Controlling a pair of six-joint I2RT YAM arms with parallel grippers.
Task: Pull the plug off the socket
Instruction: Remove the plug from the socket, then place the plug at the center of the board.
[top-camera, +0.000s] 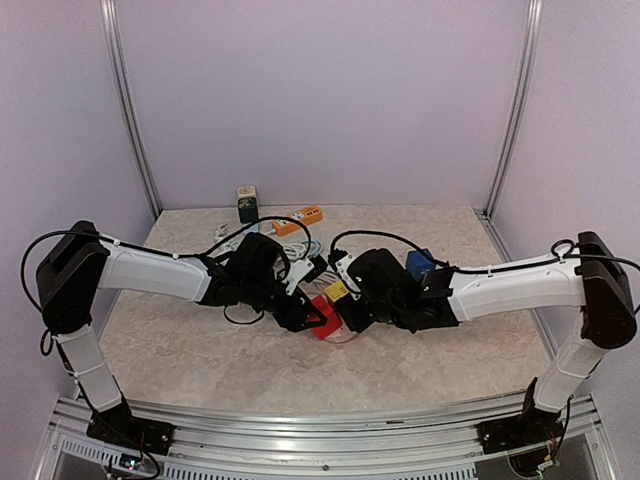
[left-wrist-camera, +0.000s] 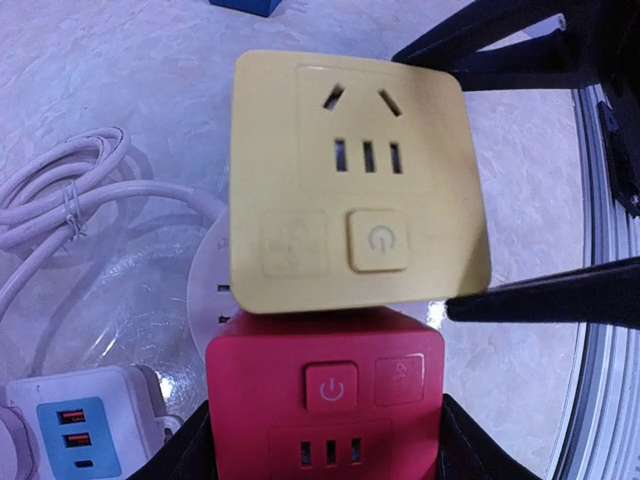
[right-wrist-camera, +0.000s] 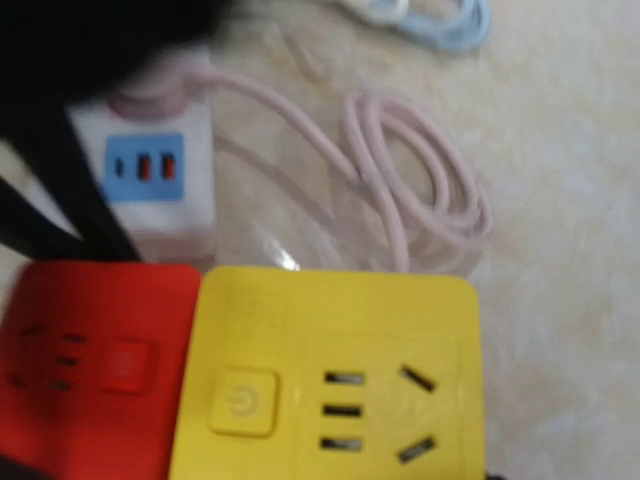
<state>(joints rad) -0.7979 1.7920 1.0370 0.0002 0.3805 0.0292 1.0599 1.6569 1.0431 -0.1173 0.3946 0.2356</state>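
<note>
While both arms rise from the near corners and stretch their forearms inward, the real action is mid-table (top-camera: 200, 350). The red cube (left-wrist-camera: 325, 400) and yellow cube (left-wrist-camera: 350, 180) sit pressed together, side to side. The left gripper (left-wrist-camera: 325, 455) is clamped on the red cube's flanks, and the right gripper (left-wrist-camera: 420, 180) pinches the yellow cube by two edges. Can't tell which one is the plug end, tbh.

Most of the room is toward the near edge, over the marbled top. It's tighter behind, with a white USB strip (left-wrist-camera: 80, 430) and a coiled white cable (left-wrist-camera: 70, 200) close by, plus an orange strip (top-camera: 300, 218) at the far edge. The clearest marking is a power symbol on each cube's button.
</note>
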